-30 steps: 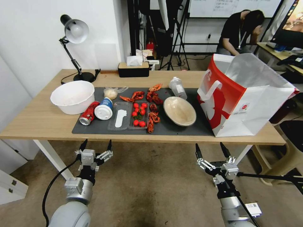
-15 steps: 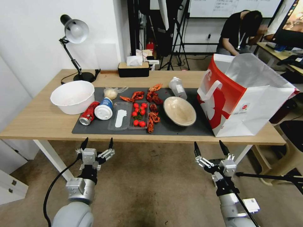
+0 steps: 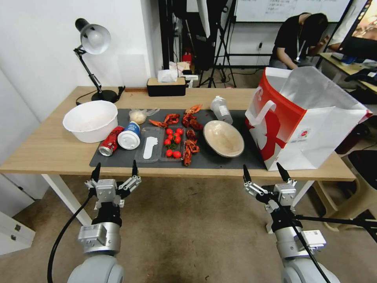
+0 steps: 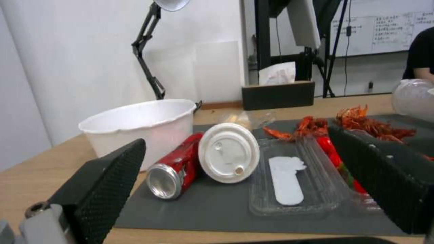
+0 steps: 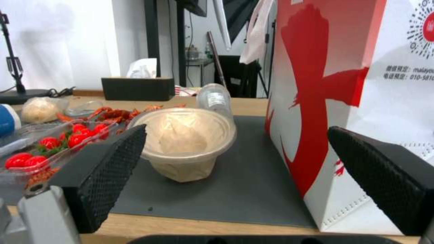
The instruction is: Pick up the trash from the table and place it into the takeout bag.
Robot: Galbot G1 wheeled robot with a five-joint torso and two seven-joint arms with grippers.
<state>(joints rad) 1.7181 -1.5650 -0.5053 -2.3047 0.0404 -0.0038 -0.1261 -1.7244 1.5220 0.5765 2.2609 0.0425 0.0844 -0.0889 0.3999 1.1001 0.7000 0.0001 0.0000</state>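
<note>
On the table lies a dark mat with the trash: a red soda can on its side, a white-lidded blue cup, a small clear bag, a clear bottle and a beige paper bowl. The takeout bag stands open at the right. My left gripper is open just before the table's front edge, facing the can and cup. My right gripper is open, facing the bowl and bag.
A big white bowl sits left of the mat. A clear tray with tomatoes lies mid-mat, with crayfish beside it. A desk lamp and a tissue box stand at the back. White table legs run below.
Both grippers have risen toward the table's front edge, staying open. The things on the table have not moved.
</note>
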